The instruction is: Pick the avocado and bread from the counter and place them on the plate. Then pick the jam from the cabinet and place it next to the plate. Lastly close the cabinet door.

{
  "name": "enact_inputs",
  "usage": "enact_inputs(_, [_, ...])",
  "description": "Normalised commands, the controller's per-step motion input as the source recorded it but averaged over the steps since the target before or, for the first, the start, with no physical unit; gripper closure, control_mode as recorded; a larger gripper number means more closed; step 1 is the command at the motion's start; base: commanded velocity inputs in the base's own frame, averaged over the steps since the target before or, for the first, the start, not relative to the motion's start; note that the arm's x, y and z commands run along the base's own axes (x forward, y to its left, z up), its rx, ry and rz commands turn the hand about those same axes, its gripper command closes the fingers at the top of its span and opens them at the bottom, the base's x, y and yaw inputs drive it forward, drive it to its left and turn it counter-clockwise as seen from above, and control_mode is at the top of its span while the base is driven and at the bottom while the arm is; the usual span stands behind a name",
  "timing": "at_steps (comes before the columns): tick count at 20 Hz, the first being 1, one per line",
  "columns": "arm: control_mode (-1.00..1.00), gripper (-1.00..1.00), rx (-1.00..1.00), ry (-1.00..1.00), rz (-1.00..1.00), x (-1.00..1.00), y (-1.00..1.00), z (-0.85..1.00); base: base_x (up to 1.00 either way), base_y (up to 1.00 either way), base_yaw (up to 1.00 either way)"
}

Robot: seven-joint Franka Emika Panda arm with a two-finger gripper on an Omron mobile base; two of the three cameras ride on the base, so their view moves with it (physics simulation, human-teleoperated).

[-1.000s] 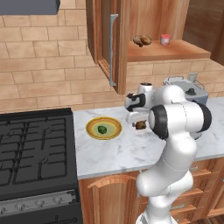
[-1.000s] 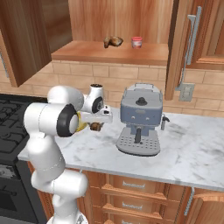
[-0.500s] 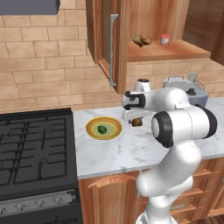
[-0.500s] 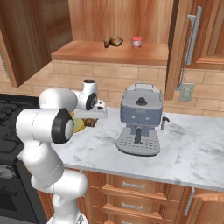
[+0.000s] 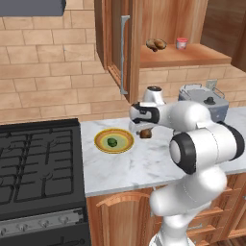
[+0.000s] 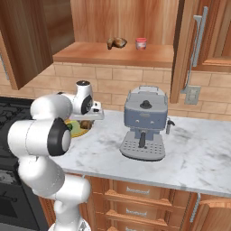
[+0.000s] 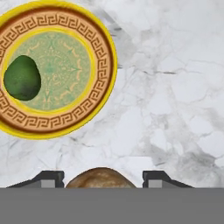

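arm bent over the counter (image 5: 144,166), wrist level, gripper (image 5: 145,133) pointing down w/ fingers closed on the bread (image 7: 100,178), held above the marble just right of the plate (image 5: 102,145). avocado (image 7: 22,78) sits on plate. jam (image 5: 181,43) on cabinet shelf.
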Motion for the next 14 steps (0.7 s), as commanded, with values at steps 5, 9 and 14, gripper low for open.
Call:
enact_inputs(5, [-1.0, 1.0, 0.0, -0.08, 0.02, 0.0, 0.35, 0.01, 0.0, 0.0, 0.0])
enact_inputs(9, [-1.0, 1.0, 0.0, -0.06, 0.02, 0.08, 0.31, 0.0, 0.0, 0.0, 0.0])
enact_inputs(14, [-1.0, 1.0, 0.0, -0.01, 0.02, 0.24, 0.26, 0.0, 0.0, 0.0, 0.0])
